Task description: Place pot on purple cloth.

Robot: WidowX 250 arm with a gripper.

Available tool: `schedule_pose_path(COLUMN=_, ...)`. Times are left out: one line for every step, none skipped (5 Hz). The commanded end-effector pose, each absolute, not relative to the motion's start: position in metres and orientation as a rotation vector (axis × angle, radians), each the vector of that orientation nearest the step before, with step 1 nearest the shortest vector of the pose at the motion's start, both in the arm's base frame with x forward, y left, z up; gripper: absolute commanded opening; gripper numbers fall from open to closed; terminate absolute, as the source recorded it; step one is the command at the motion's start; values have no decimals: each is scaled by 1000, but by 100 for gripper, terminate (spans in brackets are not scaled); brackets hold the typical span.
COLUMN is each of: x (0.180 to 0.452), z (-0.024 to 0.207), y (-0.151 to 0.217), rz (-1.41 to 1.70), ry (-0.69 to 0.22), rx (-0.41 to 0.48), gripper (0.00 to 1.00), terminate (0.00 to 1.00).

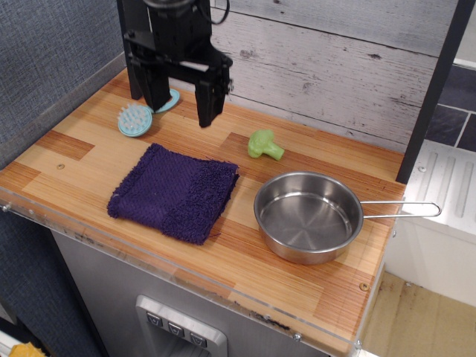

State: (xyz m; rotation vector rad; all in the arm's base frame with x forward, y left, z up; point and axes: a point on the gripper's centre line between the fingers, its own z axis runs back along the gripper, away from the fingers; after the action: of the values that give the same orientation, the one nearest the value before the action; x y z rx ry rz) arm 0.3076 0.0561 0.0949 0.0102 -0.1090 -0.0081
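Stainless steel, shiny and empty: the pot [308, 216] sits flat on the wooden counter [74, 160] toward the right front, its thin wire-loop handle [401, 209] pointing right, out toward the counter's edge. It is not on the purple cloth [174, 192]. The cloth lies folded, roughly square, at the centre-left of the counter, just beside the pot with a narrow strip of bare wood between the two. Its edges are fuzzy and one corner points toward the back wall.

The gripper [181, 97] hangs above the rear left of the counter, behind the cloth and well apart from the pot. Its two black fingers [209, 95] point downward and stand spread, with clear space between them and nothing held. The tips are above the wood, not touching it.

Other items noted: a small green toy shaped like broccoli [264, 144] lies on the counter between the back wall and the pot, near the cloth's far corner. A light blue round brush [135, 120], bristles up, rests at the rear left, partly behind the left finger of the gripper. A grey plank wall [320, 67] backs the counter.
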Motion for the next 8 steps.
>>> schedule_pose_path(x=307, z=87, y=4, rz=-132, ry=-150, rx=16, gripper=100, terminate=0)
schedule_pose_path(x=308, z=80, y=-19, rz=-182, ry=-155, rx=6, gripper=100, terminate=0)
schedule_pose_path(x=311, z=67, y=-27, rz=-190, ry=-143, rx=-4, gripper=100, terminate=0)
schedule_pose_path(x=315, z=48, y=-25, rz=-190, ry=-105, rx=0, gripper=100, terminate=0)
schedule_pose_path(x=316, z=30, y=-22, rz=-194, ry=-70, rx=-6, gripper=100, terminate=0)
schedule_pose_path(x=316, z=19, y=-22, rz=-200, ry=-45, rx=13, gripper=100, terminate=0)
schedule_pose_path(x=315, z=21, y=-24, rz=-215, ry=-64, rx=21, gripper=0, terminate=0)
schedule_pose_path(x=313, z=23, y=-26, rz=-227, ry=-74, rx=26, gripper=0, terminate=0)
